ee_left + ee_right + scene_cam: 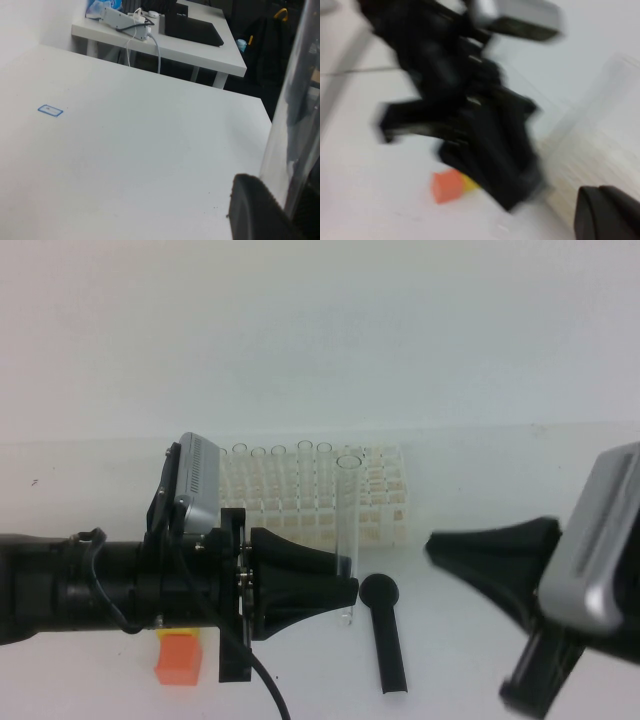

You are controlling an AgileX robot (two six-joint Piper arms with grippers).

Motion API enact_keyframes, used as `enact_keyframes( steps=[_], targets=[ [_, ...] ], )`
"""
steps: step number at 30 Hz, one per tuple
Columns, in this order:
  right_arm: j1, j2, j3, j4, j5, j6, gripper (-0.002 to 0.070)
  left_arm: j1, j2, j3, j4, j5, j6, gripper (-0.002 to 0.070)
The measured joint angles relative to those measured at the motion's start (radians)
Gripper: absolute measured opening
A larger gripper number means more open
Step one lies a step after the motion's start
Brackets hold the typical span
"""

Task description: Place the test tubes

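Your left gripper (347, 590) reaches in from the left side of the table (480, 460) and is clenched on a clear test tube (348, 510), gripping it low on the glass. The tube stands upright, with its open mouth at the top. It sits on the near side of the white rack (385, 502), just beside it, and its upper part overlaps the rack's front in the high view. You cannot tell whether the tube's bottom touches the table.

Several other tubes (303, 450) already stand in the rack's back row.

A black stick (388, 640) with a round head lies on the table just right of the held tube. An orange block (180, 660) sits near your left arm, on its near side.

Your right gripper (435, 540) hovers to the right of the rack, pointing towards the tube and well apart from it. You cannot tell whether it is released or clenched.
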Motion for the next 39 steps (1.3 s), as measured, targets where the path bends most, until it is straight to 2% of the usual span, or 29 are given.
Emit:
enact_keyframes(
  steps=[5,7,12,16,19,25,39],
  targets=[
    [0.0,0.0,0.0,-0.34,-0.307,0.555,-0.0001,0.0,0.0,0.0,0.0,0.0,0.0,0.0111],
    [0.0,0.0,0.0,-0.51,-0.37,0.743,-0.0001,0.0,0.0,0.0,0.0,0.0,0.0,0.0111],
    [0.0,0.004,0.0,-1.071,-0.37,1.296,-0.0001,0.0,0.0,0.0,0.0,0.0,0.0,0.0111],
    [0.0,0.034,0.0,-1.372,-0.338,1.568,-0.0001,0.0,-0.002,0.0,0.0,0.0,0.0,0.0111],
    [0.0,0.051,0.0,-1.494,-0.317,1.661,-0.0001,0.0,-0.002,0.0,0.0,0.0,0.0,0.0111],
    [0.0,0.055,0.0,-1.53,-0.305,1.791,-0.0001,0.0,-0.002,0.0,0.0,0.0,0.0,0.0111],
    [0.0,0.074,0.0,-1.563,-0.232,1.799,-0.0001,0.0,-0.002,0.0,0.0,0.002,0.0,0.0111]
  ],
)
